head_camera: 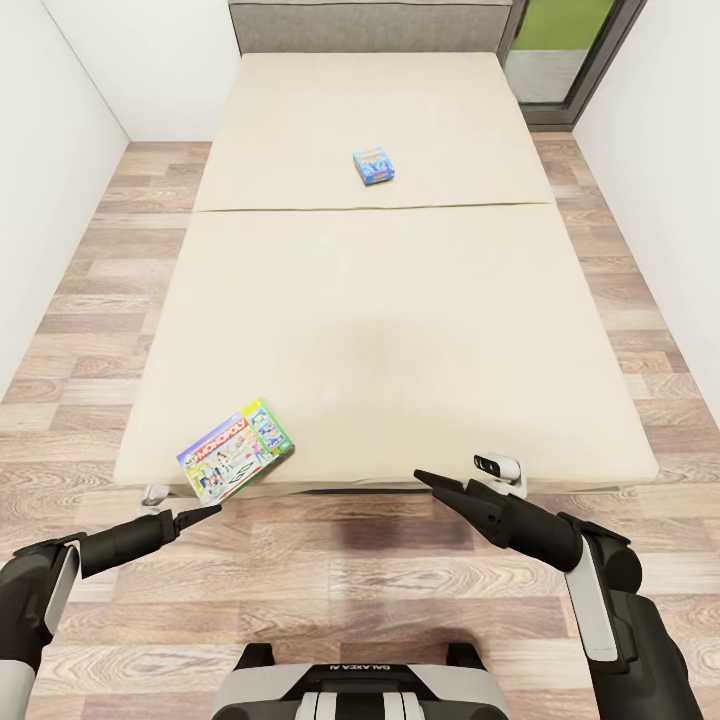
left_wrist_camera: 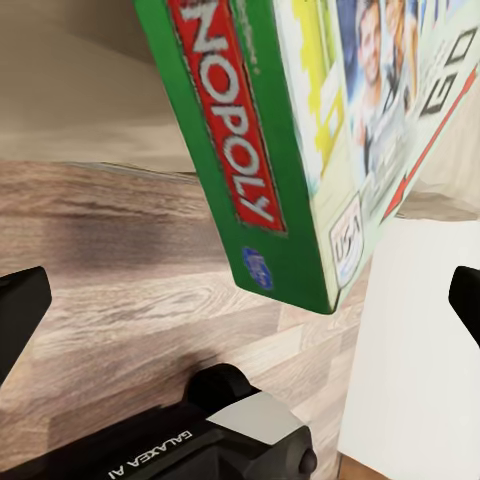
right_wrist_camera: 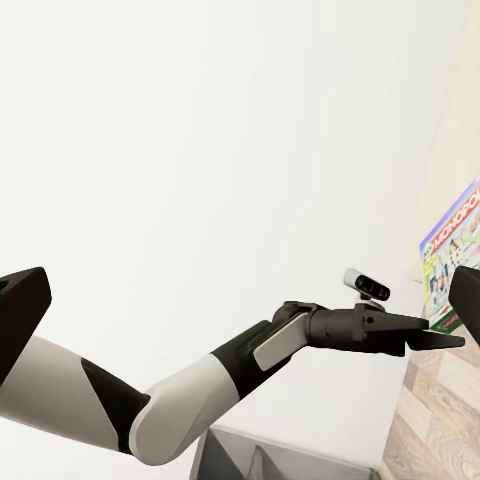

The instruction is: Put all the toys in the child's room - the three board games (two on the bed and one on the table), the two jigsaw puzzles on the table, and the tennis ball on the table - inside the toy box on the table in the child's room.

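Observation:
The larger board game (head_camera: 236,449), a green-edged Monopoly box, lies at the near left corner of the beige bed (head_camera: 400,330), reaching its front edge. A small blue board game (head_camera: 374,166) rests on the far half of the mattress. My left gripper (head_camera: 205,514) hovers just in front of and below the Monopoly box (left_wrist_camera: 300,150), open, with its fingertips (left_wrist_camera: 20,320) wide apart and nothing between them. My right gripper (head_camera: 425,478) is open near the bed's front edge, pointing left toward the left arm (right_wrist_camera: 300,340) and the Monopoly box (right_wrist_camera: 455,250).
Wood-plank floor (head_camera: 110,300) runs along both sides of the bed between white walls. A dark grey headboard (head_camera: 370,25) stands at the far end, with a dark-framed window (head_camera: 570,40) at the far right. My base (head_camera: 360,690) sits close to the bed's foot.

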Robot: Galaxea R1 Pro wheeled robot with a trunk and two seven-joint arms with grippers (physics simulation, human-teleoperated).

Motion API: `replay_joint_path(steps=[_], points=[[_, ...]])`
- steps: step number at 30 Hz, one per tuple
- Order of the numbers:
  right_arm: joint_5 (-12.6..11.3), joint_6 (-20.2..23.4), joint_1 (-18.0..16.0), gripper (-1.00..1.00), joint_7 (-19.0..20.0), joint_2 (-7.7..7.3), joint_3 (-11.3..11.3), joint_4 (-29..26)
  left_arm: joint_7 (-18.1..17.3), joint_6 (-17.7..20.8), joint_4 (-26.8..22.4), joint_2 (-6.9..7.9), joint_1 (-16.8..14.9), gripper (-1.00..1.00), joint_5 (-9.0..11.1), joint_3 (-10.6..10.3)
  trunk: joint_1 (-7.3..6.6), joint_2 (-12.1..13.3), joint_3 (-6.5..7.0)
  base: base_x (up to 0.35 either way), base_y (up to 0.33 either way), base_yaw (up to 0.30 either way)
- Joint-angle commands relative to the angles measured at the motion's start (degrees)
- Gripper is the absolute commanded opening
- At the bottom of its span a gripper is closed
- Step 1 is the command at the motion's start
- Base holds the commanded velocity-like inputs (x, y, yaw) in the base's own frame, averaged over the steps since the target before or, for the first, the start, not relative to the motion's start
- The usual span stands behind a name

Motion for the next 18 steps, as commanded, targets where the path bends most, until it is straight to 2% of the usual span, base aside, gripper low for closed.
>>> replay_joint_path(steps=[1,9,18], points=[[-0.02,0.48,-0.02,1.0,0.15,0.06,-0.05,-0.01,-0.12,0.59,0.0,0.0,-0.02,1.0,0.15,0.04,0.0,-0.01,-0.02,0.026,0.0,0.0],[-0.02,0.48,-0.02,1.0,0.15,0.12,-0.03,-0.01,-0.11,0.42,0.0,-0.03,-0.02,1.0,0.15,0.0,0.0,-0.01,-0.02,0.12,0.0,0.0],[-0.02,0.48,-0.02,1.0,0.15,0.38,-0.06,-0.01,-0.11,0.33,0.0,-0.08,-0.02,1.0,0.15,-0.04,0.0,-0.01,-0.02,0.022,0.0,0.0]])
